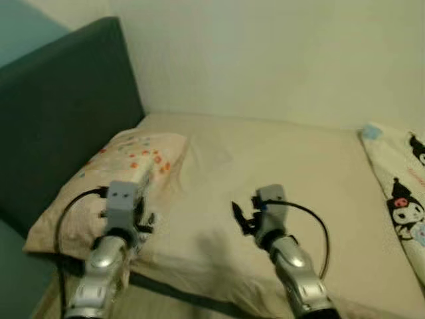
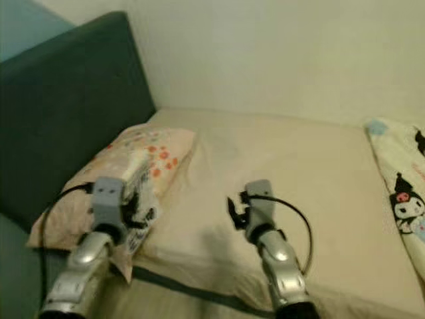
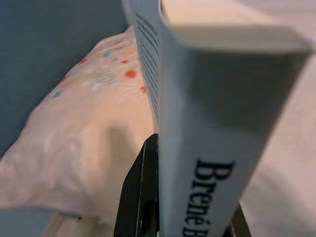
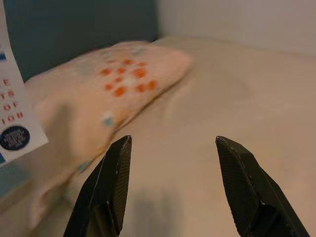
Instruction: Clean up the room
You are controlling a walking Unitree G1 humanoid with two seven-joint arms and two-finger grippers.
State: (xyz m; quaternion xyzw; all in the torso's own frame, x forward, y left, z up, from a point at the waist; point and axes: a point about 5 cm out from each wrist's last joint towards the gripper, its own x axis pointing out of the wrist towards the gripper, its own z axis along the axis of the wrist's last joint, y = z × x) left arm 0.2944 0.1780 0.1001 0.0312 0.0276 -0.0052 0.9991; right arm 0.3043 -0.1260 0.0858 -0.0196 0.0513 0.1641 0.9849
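The tidying looks midway: the left gripper (image 3: 163,217) holds a book (image 3: 207,123) upright over the pillow (image 1: 113,179), jaws pinching its spine side, and the book is not yet put anywhere. The right gripper (image 4: 173,187) hovers over the bed (image 1: 285,166) with jaws spread and nothing between them. Where the book belongs cannot be told. The bed has a pale sheet, a dark headboard (image 1: 60,113) on the left, a plain wall (image 1: 279,53) behind, and a cartoon-print blanket (image 1: 405,193) at the right edge.
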